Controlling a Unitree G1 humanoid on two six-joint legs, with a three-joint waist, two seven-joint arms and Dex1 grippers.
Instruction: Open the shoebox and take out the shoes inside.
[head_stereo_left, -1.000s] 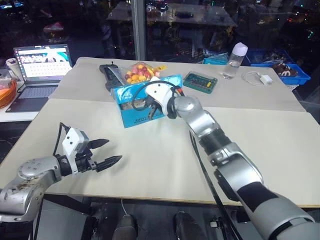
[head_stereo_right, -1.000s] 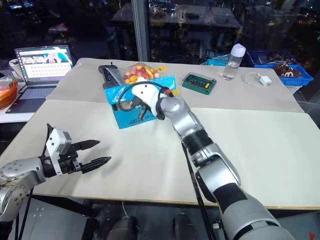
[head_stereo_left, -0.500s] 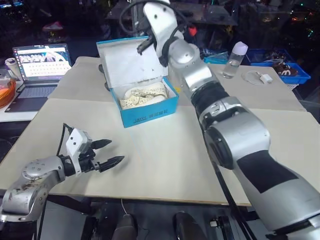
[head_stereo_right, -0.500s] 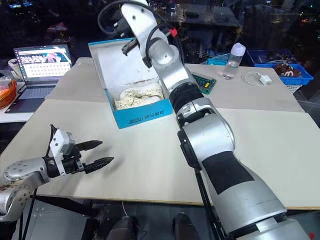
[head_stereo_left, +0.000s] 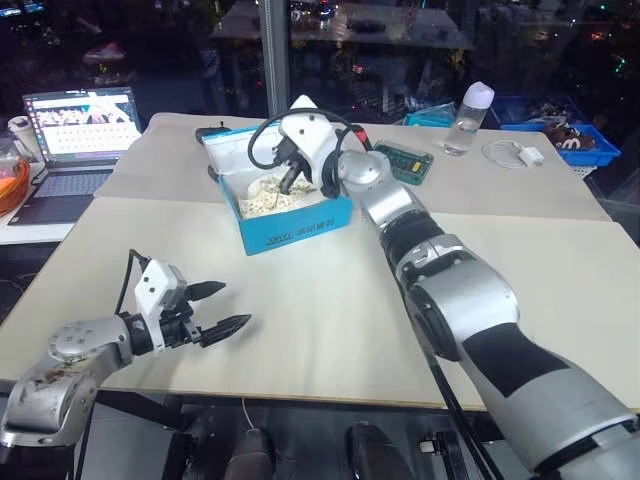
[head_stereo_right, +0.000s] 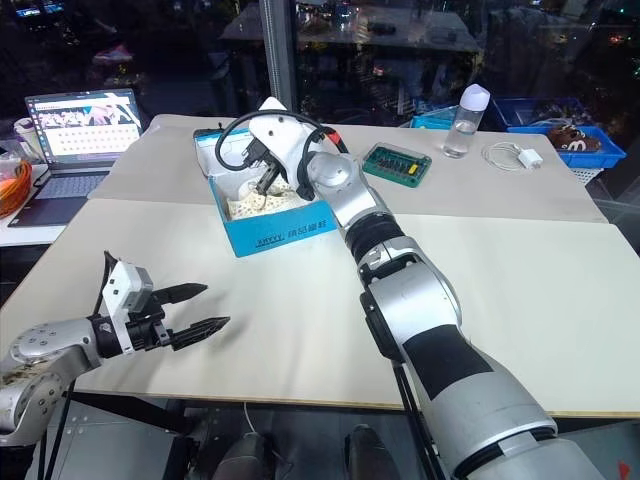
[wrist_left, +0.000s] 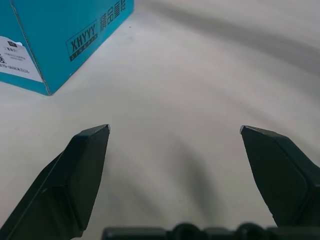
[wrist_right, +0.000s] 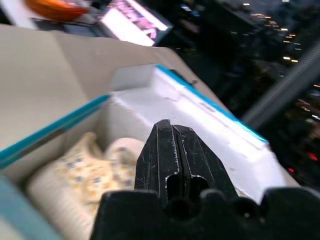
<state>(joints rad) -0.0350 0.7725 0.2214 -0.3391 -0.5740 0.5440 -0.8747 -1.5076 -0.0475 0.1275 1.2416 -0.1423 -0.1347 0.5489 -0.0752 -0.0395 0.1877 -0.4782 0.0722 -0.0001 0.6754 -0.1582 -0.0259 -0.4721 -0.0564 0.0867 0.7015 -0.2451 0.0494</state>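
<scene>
Hovering R tool (head_stereo_right: 266, 181) pressed together over shoebox (head_stereo_right: 285, 233) | shoes (head_stereo_right: 262, 201) inside | L tool (head_stereo_right: 197, 309) spread

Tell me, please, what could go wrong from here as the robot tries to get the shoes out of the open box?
The right gripper hangs over the shoes with its fingers shut, so unless it opens first it may just push them down. The shoebox sits unbraced, with the open left gripper well away from it, so a pull might drag or tip it. The lid leans back and could drop shut again.
</scene>
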